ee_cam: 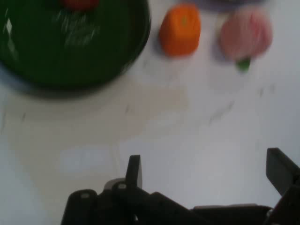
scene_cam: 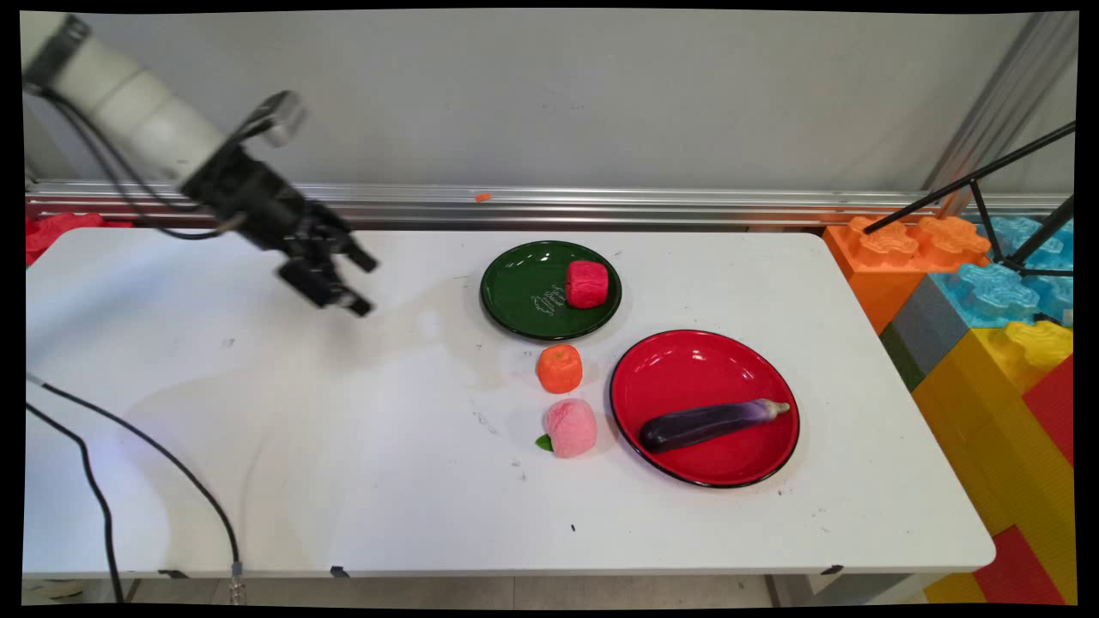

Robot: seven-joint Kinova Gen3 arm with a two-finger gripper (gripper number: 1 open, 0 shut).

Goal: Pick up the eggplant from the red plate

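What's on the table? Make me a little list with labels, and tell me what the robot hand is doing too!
gripper: gripper open, holding nothing, above the table's left part
nearest thing: green plate, to its right
on green plate: red fruit
on table: orange fruit, with pink peach in front of it, both left of the red plate
red plate: red plate holds a purple eggplant
table: white table

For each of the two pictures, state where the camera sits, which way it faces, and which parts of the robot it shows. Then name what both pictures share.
Main view: fixed above the table's near side, looking down across it at the wall; shows the arm and the open tool.
Hand view: on the hand, looking along the tool at the table; shows its linkage and fingers.
Shared: green plate, orange, peach.
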